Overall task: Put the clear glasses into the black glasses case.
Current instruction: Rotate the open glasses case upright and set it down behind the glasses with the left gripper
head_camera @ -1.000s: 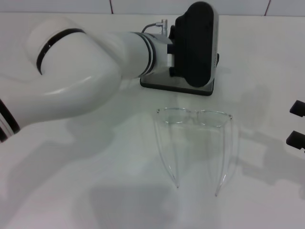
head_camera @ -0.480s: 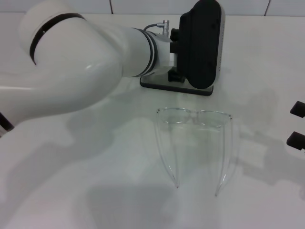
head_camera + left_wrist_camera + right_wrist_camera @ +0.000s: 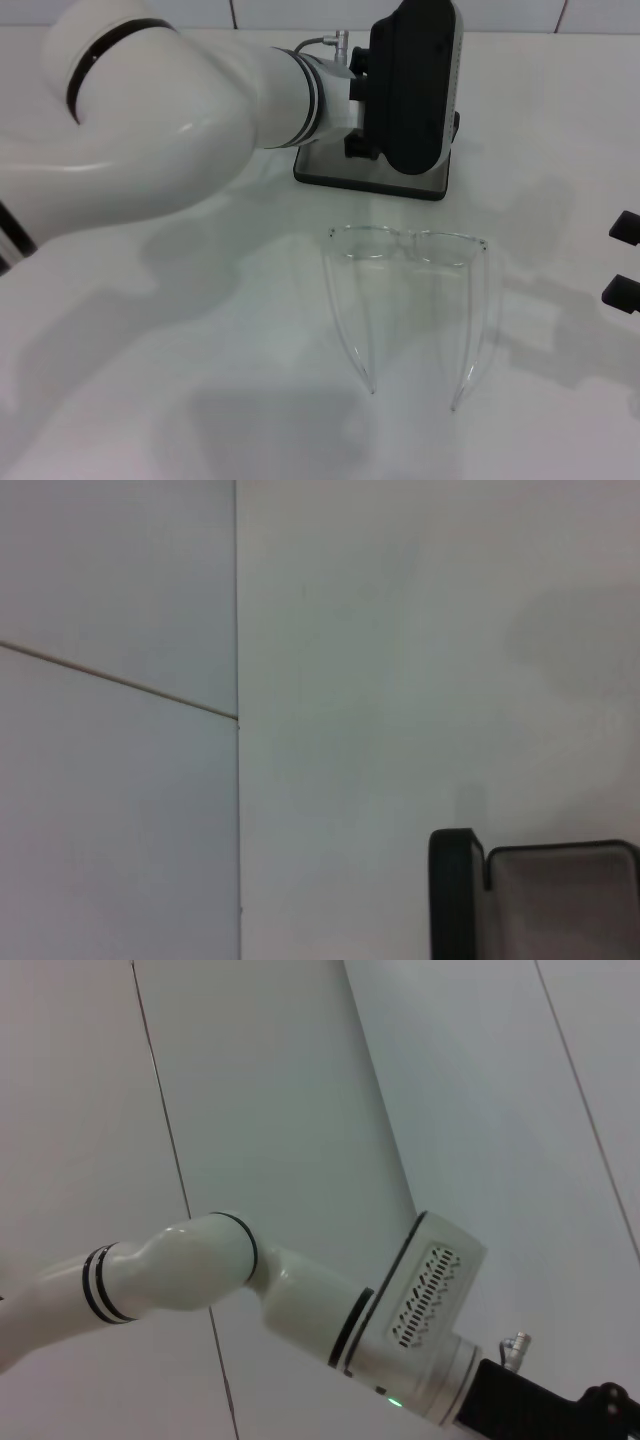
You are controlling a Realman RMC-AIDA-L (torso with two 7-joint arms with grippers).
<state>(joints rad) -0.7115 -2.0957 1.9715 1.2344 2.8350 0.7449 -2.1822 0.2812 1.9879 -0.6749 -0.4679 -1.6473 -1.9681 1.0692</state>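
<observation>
Nearest the robot in the head view, the clear glasses (image 3: pixel 410 300) lie on the white table (image 3: pixel 200 400) with temple arms unfolded, the two tips pointing toward the robot and the lens front facing away. They rest free, touched by nothing.

At the right edge of the same view, two dark finger ends of the right gripper (image 3: pixel 622 262) show beside the table, well apart from the glasses, with a gap between them; that hand is open.

Beyond the glasses, the black glasses case (image 3: pixel 372 178) sits on the table, its grey-lined tray open toward the robot. The left arm (image 3: pixel 170 130) reaches across from the left, and its black wrist housing hangs directly over the case, hiding most of it. The left gripper's fingers are mostly hidden, but it is part open.

The left wrist view shows one corner of the case (image 3: pixel 540 900), lid edge and grey lining, against the table.
</observation>
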